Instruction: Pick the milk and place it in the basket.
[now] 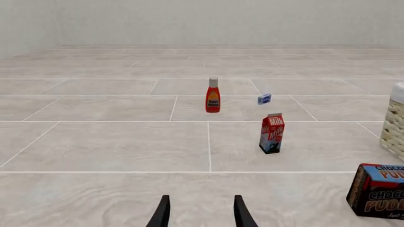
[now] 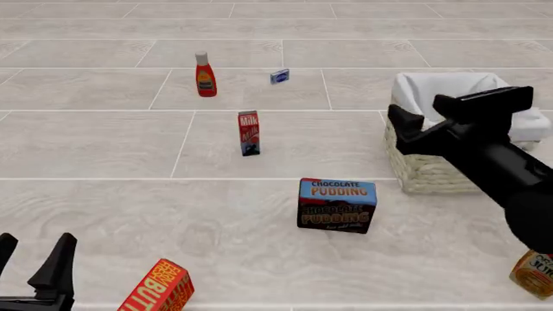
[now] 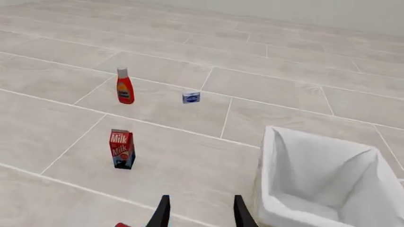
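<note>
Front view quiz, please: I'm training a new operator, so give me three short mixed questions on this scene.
1. True or false: the red milk carton with the dark blue base lies on its side.
2. What stands nearest the woven straw basket with the white liner: A) red ketchup bottle B) chocolate pudding box?
3. The right gripper holds ____.

Key: 1 false; 2 B; 3 nothing.

One milk carton (image 2: 248,133), one basket (image 2: 436,170), one ketchup bottle (image 2: 204,75), one small blue box (image 2: 279,76). One chocolate pudding box (image 2: 337,205), one butter box (image 2: 157,289), one orange carton (image 2: 534,274) at the edge. Two grippers: left (image 2: 33,259), right (image 2: 449,110).
</note>
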Available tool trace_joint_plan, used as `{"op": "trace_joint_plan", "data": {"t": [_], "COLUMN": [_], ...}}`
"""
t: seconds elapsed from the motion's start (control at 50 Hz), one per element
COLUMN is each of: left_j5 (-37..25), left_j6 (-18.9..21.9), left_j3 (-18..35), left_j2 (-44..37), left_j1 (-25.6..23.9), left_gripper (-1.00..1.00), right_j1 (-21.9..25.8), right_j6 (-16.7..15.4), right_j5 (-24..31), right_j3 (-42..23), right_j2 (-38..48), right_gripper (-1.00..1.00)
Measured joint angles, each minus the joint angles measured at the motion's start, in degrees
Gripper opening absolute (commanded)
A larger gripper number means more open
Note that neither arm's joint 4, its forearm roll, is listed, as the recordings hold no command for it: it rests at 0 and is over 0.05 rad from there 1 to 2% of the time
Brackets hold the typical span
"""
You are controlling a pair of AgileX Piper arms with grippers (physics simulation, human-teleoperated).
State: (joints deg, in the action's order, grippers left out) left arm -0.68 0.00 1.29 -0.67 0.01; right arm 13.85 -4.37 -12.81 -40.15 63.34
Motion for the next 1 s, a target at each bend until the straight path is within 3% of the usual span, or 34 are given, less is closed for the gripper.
{"op": "trace_joint_plan", "data": {"t": [0.58, 1.0], "left_j5": [0.0, 0.0], "left_j6": [0.0, 0.0], "left_j3": [0.0, 0.0], "left_j2": [0.0, 0.0], "left_j1": [0.0, 0.0], "left_gripper": [1.00, 1.00], "right_j1": [11.2, 14.5], "right_j6": [2.1, 2.7], "right_j5": [19.6, 33.2], "right_j3": [-42.7, -72.4], "right_j2": [34.0, 54.1], "right_gripper": [1.00, 1.00]}}
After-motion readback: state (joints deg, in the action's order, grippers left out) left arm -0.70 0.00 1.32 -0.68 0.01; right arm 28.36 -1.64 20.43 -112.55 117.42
